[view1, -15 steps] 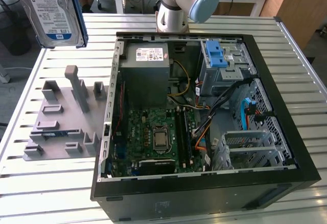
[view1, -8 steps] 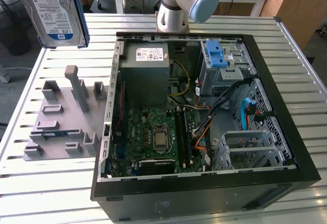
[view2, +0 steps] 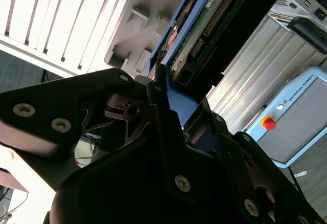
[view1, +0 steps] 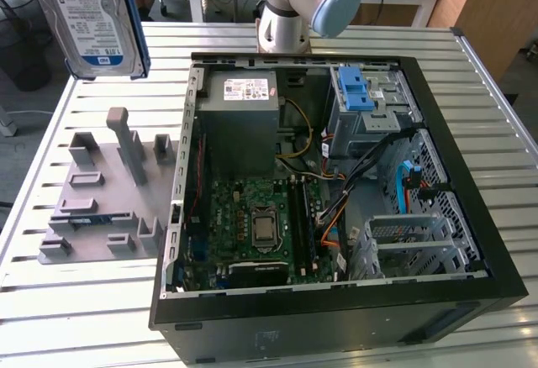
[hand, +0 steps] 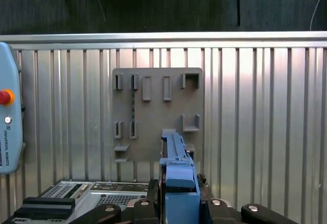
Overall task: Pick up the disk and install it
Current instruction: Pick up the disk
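Silver, blue-framed, one disk (view1: pixel 88 19) sits pinched edgewise in the single end effector (hand: pixel 179 203).

The exterior view looks steeply down on the desk (view1: pixel 84 322) and open computer case (view1: pixel 336 326). Both wrist views ride close behind the gripper (hand: pixel 179 196) (view2: pixel 171 98), the first wrist view facing straight down. All three share the grey fixture plate (view1: pixel 92 207) (hand: pixel 153 114) (view2: pixel 143 29) and the disk (view1: pixel 88 15) (hand: pixel 176 157) (view2: pixel 204 24).
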`<state>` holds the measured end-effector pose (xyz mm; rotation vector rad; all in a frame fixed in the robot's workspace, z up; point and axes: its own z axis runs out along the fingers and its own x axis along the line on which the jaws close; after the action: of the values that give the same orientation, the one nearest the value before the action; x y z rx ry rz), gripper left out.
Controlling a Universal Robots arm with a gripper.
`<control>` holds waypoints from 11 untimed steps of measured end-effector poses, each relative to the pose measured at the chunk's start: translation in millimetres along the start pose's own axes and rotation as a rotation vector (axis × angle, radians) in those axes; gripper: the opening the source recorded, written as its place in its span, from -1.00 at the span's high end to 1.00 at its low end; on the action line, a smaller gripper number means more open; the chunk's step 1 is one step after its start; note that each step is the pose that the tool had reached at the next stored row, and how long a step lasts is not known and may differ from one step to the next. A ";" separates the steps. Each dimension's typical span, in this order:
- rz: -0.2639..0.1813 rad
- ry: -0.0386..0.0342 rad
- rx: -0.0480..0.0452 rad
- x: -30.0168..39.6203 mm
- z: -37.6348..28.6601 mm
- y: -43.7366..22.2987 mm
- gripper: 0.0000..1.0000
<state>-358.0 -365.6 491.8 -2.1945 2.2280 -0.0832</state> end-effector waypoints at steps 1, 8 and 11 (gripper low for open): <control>0.000 0.0000 0.0000 0.3 0.0 -0.3 0.27; 0.000 0.0000 0.0000 5.1 0.3 -1.8 0.27; 0.000 0.0000 0.0000 7.0 0.4 -2.7 0.27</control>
<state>-355.4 -372.6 491.7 -2.1945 2.2280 -0.0832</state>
